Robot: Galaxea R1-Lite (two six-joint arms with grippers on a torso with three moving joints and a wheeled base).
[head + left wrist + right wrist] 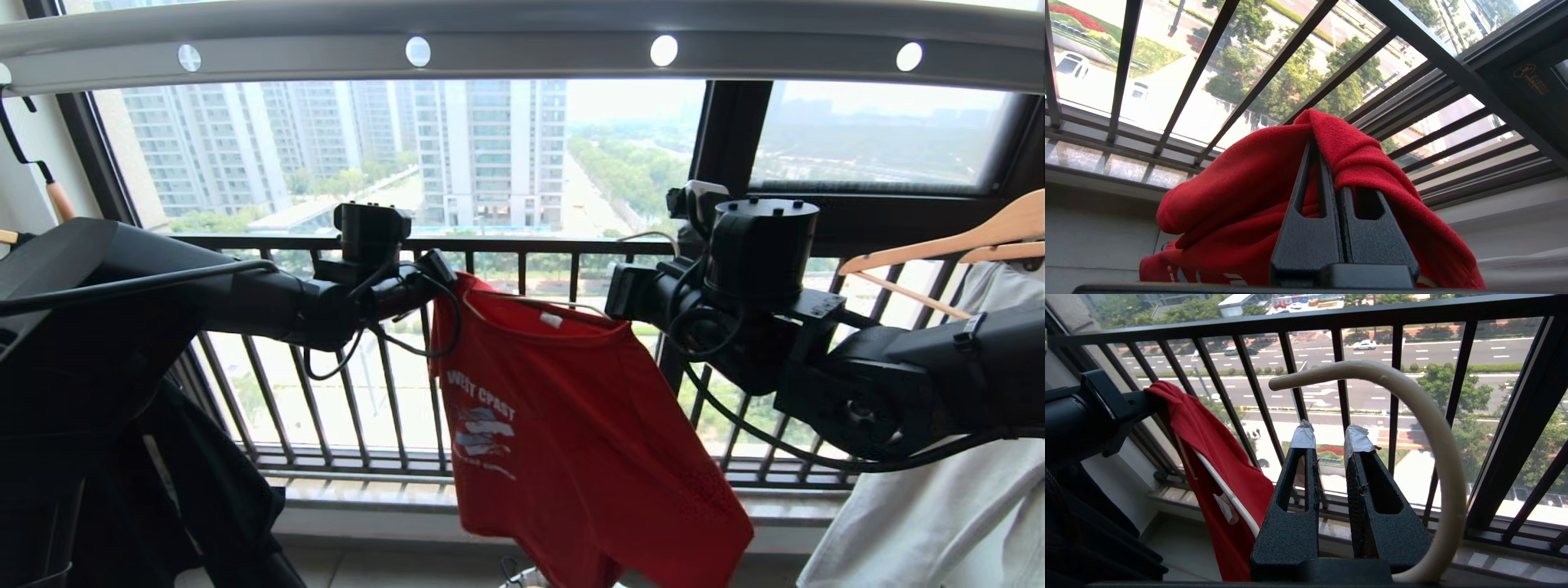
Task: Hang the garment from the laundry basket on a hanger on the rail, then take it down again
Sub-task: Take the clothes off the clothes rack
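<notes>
Red shirt (pixel 563 425) hung below the rail (pixel 522 45), its left shoulder pinched by the clamped left gripper (pixel 1327 163). Right gripper (pixel 1329 437) gripped the hanger (pixel 1429 457), probably to steady it for threading.

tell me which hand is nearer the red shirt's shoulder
Left. The left hand is clamped on the red shirt at its shoulder; the right hand sits apart, holding the white hanger near its hook.
</notes>
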